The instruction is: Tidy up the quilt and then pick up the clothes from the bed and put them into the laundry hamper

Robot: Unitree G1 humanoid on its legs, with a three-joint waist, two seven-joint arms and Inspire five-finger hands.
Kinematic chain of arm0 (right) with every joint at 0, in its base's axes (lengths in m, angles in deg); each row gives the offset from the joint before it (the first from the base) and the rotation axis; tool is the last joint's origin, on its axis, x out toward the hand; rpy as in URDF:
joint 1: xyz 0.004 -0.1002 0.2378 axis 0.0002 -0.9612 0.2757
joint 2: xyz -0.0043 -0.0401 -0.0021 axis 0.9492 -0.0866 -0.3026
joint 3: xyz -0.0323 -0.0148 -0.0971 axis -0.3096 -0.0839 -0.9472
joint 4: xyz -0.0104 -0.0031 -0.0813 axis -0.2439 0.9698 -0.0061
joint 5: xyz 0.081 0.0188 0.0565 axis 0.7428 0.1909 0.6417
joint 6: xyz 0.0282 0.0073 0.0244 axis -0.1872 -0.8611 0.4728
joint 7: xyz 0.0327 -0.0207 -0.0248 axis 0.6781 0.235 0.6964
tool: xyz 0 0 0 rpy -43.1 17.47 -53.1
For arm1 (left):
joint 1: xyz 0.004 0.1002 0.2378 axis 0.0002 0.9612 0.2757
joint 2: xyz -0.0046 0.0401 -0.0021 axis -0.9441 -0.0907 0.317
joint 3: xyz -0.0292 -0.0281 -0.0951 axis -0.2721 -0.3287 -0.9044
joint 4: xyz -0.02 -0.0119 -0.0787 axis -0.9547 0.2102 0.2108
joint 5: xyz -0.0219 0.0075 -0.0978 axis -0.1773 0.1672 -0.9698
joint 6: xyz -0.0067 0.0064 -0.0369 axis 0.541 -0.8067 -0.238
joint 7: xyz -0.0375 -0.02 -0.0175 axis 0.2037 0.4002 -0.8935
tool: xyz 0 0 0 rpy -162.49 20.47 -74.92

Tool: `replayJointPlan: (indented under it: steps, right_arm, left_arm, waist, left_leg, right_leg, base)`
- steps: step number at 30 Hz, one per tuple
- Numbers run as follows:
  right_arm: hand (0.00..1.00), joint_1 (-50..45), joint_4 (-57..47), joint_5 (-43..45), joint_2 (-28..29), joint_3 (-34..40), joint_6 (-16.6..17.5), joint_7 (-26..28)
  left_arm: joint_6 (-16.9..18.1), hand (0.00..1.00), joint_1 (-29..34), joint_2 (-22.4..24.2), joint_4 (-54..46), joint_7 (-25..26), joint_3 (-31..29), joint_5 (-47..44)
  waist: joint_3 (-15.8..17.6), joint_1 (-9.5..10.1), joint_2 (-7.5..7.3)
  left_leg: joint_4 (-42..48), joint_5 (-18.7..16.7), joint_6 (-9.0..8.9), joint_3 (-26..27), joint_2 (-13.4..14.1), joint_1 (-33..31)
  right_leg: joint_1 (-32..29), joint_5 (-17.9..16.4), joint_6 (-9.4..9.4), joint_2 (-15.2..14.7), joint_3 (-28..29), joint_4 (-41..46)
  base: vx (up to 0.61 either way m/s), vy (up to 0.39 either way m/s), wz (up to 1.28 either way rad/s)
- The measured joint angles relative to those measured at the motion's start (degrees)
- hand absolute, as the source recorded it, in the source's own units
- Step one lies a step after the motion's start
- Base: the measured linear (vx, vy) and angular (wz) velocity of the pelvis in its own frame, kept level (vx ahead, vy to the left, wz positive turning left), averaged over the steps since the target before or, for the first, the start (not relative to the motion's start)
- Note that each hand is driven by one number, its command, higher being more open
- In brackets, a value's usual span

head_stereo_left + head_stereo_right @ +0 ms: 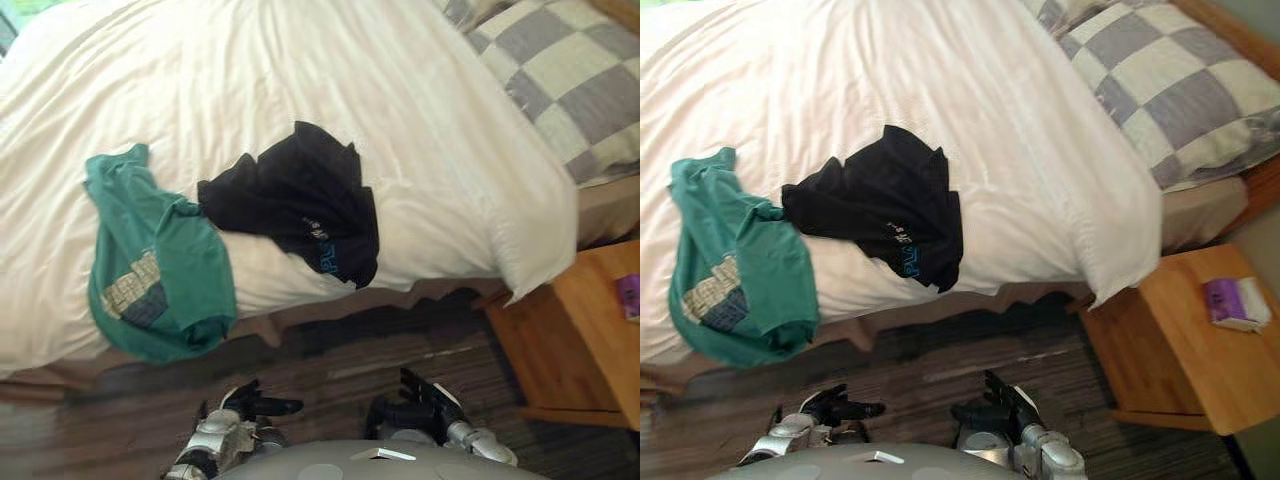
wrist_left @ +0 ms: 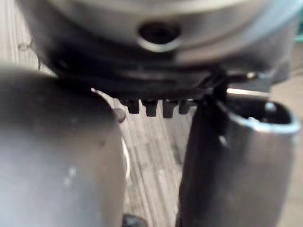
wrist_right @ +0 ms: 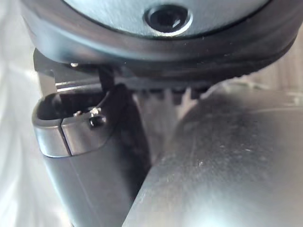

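Two garments lie on the white quilt (image 1: 330, 70), well apart from both of your hands. You see the black garment (image 1: 300, 195) crumpled at mid-frame, its hem hanging over the quilt's near edge. It touches the green T-shirt (image 1: 160, 270) at centre left, which drapes over the same edge with a pale print showing. At the bottom edge, your left hand (image 1: 246, 404) and right hand (image 1: 416, 405) hang above the wooden floor (image 1: 330, 355), fingers loosely spread, holding nothing.
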Motion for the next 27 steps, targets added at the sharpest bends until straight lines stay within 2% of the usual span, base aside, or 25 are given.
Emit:
replayJointPlan:
  steps: [3,5,6,8,10,12,14,15,17,20,21,22,23,24,25,26,27]
  right_arm:
    - [1.00,0.0,-0.7,0.6,0.0,-3.0,-0.2,0.5]
    - [1.00,0.4,-0.8,2.9,0.0,-4.2,-1.8,0.1]
    - [1.00,0.5,-0.5,3.6,0.0,-4.5,-2.4,-0.1]
    - [1.00,0.9,1.6,4.6,-0.2,-4.4,-2.7,-1.5]
    - [1.00,1.0,2.5,4.6,-0.3,-4.1,-2.5,-2.8]
    - [1.00,1.0,2.4,4.6,-0.4,-2.9,-2.2,-3.0]
    - [1.00,0.9,2.2,4.6,0.0,-1.7,-1.4,-3.0]
    - [1.00,0.9,1.8,4.5,0.2,-0.5,-1.2,-3.1]
    - [1.00,0.9,1.6,4.4,0.3,0.5,-1.1,-3.3]
    - [1.00,0.4,1.9,4.4,-0.7,0.8,-1.0,-4.3]
    - [1.00,0.3,1.9,4.4,-1.0,0.8,-0.9,-4.7]
    - [1.00,0.6,1.9,4.4,-1.5,0.8,-0.7,-4.9]
    - [1.00,0.9,1.9,4.4,-1.6,0.8,-0.7,-5.1]
    - [1.00,1.9,3.3,3.4,-0.3,0.9,-0.7,-6.4]
    - [1.00,2.3,3.5,0.9,0.8,1.0,-0.6,-6.9]
    - [1.00,2.4,3.6,-0.3,0.9,1.0,-0.7,-7.3]
    - [1.00,2.5,4.2,-0.1,1.0,0.9,-1.0,-7.6]
  left_arm:
    - [-1.6,1.00,-0.2,-0.1,-0.3,0.3,1.7,0.4]
    - [-2.2,1.00,-0.4,-0.1,-1.0,0.9,2.2,-0.1]
    - [-1.7,1.00,-0.4,-0.1,-1.3,1.0,2.0,-0.3]
    - [1.4,1.00,-0.1,-0.1,-2.2,0.7,1.9,-0.4]
    - [3.2,1.00,0.1,-0.1,-2.3,0.7,1.9,-1.1]
    - [3.3,1.00,0.4,0.0,-1.9,0.6,1.9,-2.5]
    - [3.1,1.00,0.6,-0.1,-0.6,0.5,1.8,-3.5]
    - [3.0,1.00,0.5,0.0,0.1,0.3,1.6,-4.8]
    - [2.7,1.00,0.5,-0.2,0.4,-0.1,0.5,-5.0]
    - [3.3,1.00,0.6,-0.7,0.7,-0.8,0.1,-5.0]
    - [3.5,1.00,0.6,-0.9,0.7,-1.1,0.1,-5.0]
    - [3.9,1.00,0.9,-0.8,0.8,-1.2,0.2,-5.0]
    - [4.1,1.00,0.9,-0.6,0.9,-1.3,0.3,-5.2]
    - [4.4,1.00,0.8,-1.4,1.2,-1.2,0.4,-5.6]
    - [4.1,1.00,0.7,-2.4,1.2,-1.0,0.5,-7.4]
    - [4.0,1.00,0.6,-2.5,1.3,-0.6,0.5,-7.7]
    - [3.8,1.00,0.7,-2.5,1.2,0.0,0.6,-7.7]
  waist:
    - [-0.8,-0.28,-0.77]
    - [-0.8,0.34,-0.94]
    - [-0.7,1.24,-1.18]
    - [-0.2,2.27,-1.91]
    - [0.1,2.61,-1.66]
    - [0.3,1.95,-0.80]
    - [0.5,0.97,-0.72]
    - [0.6,0.27,-0.36]
    - [0.6,-0.63,-0.46]
    - [0.8,-0.71,-0.70]
    - [0.8,-0.72,-0.65]
    - [0.7,-0.84,-0.03]
    - [0.7,-0.73,0.17]
    - [1.0,-0.51,-1.93]
    - [0.8,-0.75,-2.98]
    - [0.6,-0.48,-3.47]
    - [0.7,0.34,-3.36]
  left_leg:
    - [-5.2,3.6,1.28,0.0,-0.4,1.2]
    - [-5.4,3.8,1.74,-0.8,-0.5,1.0]
    - [-3.5,3.3,1.78,-0.8,-0.6,0.7]
    - [7.4,1.9,2.58,-0.6,-1.7,-2.7]
    - [13.3,1.7,2.33,1.1,-1.5,-4.2]
    - [13.5,1.5,2.52,2.4,-1.3,-3.4]
    - [8.8,1.3,2.49,2.2,-1.4,-0.6]
    - [6.9,0.1,2.30,2.0,-1.2,0.2]
    - [6.6,-1.0,2.97,2.0,-0.3,0.0]
    - [8.0,-1.1,2.63,-0.8,2.3,-0.4]
    - [8.5,-1.0,2.54,-2.7,3.1,-0.6]
    - [8.2,-0.7,1.45,-3.9,3.7,-0.9]
    - [7.9,-2.7,-2.13,-5.0,3.5,-0.7]
    - [8.4,-4.5,-3.23,-3.2,0.1,0.1]
    - [10.5,-6.1,-2.31,-2.6,-1.5,-1.3]
    - [12.2,-7.3,-2.19,-2.1,-1.6,-2.2]
    - [13.9,-8.8,-1.45,-1.4,-1.3,-2.6]
  right_leg:
    - [0.9,-1.5,-0.47,0.2,-3.3,0.9]
    - [1.5,-1.6,-0.71,0.1,-4.3,0.9]
    - [2.0,-1.6,-0.71,-0.2,-3.8,1.0]
    - [4.0,-1.6,-0.68,-2.1,-0.3,1.0]
    - [5.4,-2.1,-0.34,-3.3,2.0,1.1]
    - [5.7,-2.7,0.15,-4.2,2.2,2.6]
    - [4.8,-3.6,0.67,-5.0,2.2,4.3]
    - [4.0,-4.1,0.44,-5.3,2.5,5.4]
    - [3.2,-4.2,0.56,-5.9,2.8,6.2]
    - [2.1,-3.6,3.50,-8.9,4.8,7.3]
    - [1.7,-2.8,5.29,-10.3,6.1,7.3]
    - [0.8,-1.5,7.41,-11.3,7.7,6.8]
    - [0.4,-0.7,8.65,-11.9,8.7,6.4]
    - [0.9,1.3,10.17,-14.2,11.3,3.4]
    - [1.8,5.4,9.26,-14.5,12.3,0.6]
    - [1.8,7.8,9.07,-14.7,10.9,-0.6]
    - [1.8,11.9,8.04,-14.5,10.0,-1.9]
  base:
    - [0.02,-0.061,0.53]
    - [0.00,-0.029,0.37]
    - [0.00,0.027,0.12]
    - [-0.01,0.096,0.22]
    - [-0.03,0.157,0.13]
    - [-0.04,0.096,-0.01]
    - [-0.08,0.124,-0.07]
    - [-0.12,0.154,-0.07]
    - [-0.09,0.119,-0.03]
    - [-0.06,0.230,-0.12]
    - [-0.03,0.508,-0.31]
    - [-0.03,0.585,-0.41]
    - [-0.01,0.662,-0.52]
    - [0.02,0.477,-0.42]
    - [0.03,0.393,-0.38]
    - [0.00,0.241,-0.32]
    - [-0.05,0.279,-0.39]
